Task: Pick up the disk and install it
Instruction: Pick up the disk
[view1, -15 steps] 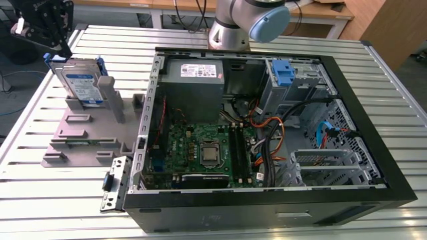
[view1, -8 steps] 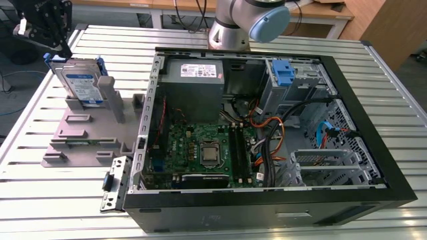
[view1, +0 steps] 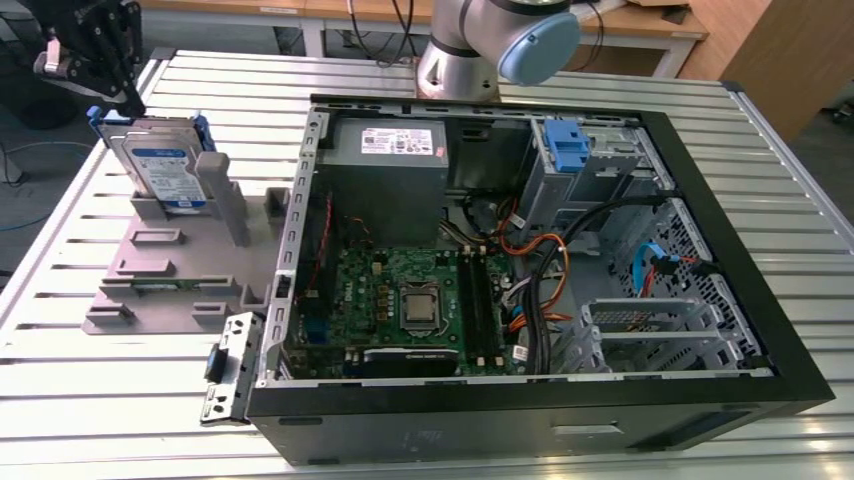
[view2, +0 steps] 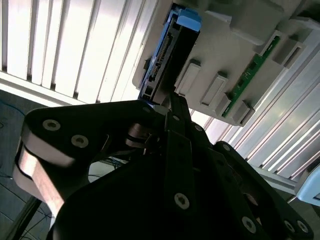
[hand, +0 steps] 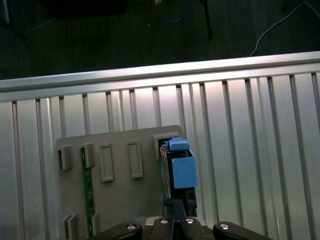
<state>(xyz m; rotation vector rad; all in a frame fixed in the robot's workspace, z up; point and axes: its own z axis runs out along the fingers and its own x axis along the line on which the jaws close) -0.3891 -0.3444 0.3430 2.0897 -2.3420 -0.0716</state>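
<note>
With the pincer (view1: 134, 106) narrow, jaws together, just above the disk (view1: 162, 165) standing on edge in the grey holder (view1: 174, 270) on the table (view1: 80, 385), a sound grasp likely needs jaws centred across its thin faces, square to its blue carrier

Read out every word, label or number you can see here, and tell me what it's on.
No text here can be read well enough to quote.
White-and-blue label on the disk: print too small to read.
White sticker on the power supply: print too small to read.
Markings on the motherboard: too small to read.
</note>
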